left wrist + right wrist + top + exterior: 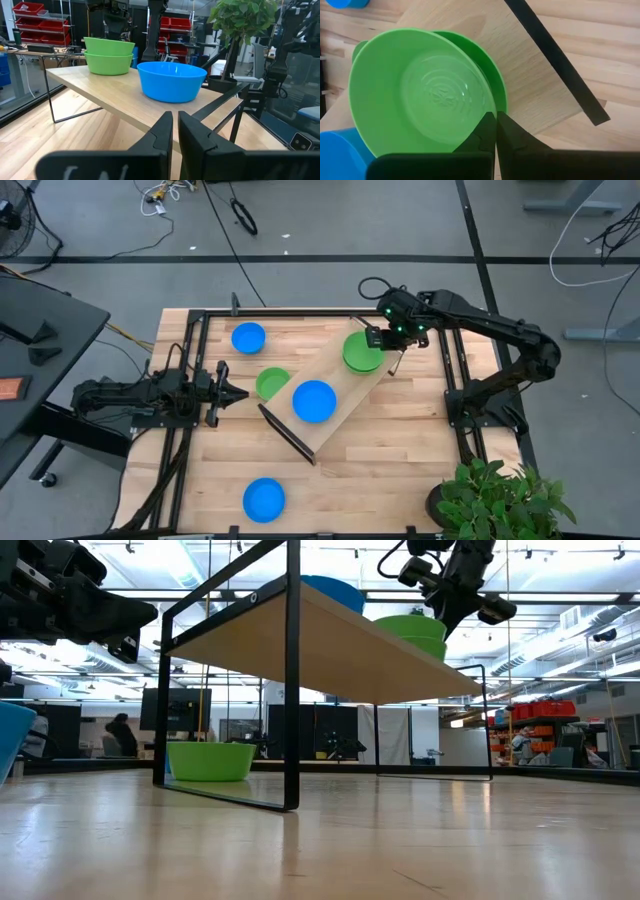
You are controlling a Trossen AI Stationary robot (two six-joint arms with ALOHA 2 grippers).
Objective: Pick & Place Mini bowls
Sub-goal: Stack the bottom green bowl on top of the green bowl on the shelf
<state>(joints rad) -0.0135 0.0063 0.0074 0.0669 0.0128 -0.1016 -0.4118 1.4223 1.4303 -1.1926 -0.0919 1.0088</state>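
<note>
Two green mini bowls (362, 352) sit nested at the far end of a raised pale wooden tray (345, 383), with a blue bowl (314, 401) at its middle. A third green bowl (270, 383) rests on the table, half under the tray's left edge. Two more blue bowls rest on the table, one far left (248, 338) and one near the front edge (264, 500). My right gripper (495, 118) is shut and slants down over the green stack's right rim. My left gripper (232, 392) is shut, level, at the table's left, holding nothing. My right gripper's shut fingertips (490, 122) stand at the rim of the nested green bowls (496, 95), coming from above and slanting down. I cannot tell whether they touch the rim. The bowls sit on the tray, the upper one slightly off centre in the lower.
The tray stands on thin black legs (292, 690), lying diagonally across the table's middle. Black frame rails (195, 370) run along the table's left and right sides. A potted plant (495, 500) stands at the near right corner. Bare wood lies at the near right.
</note>
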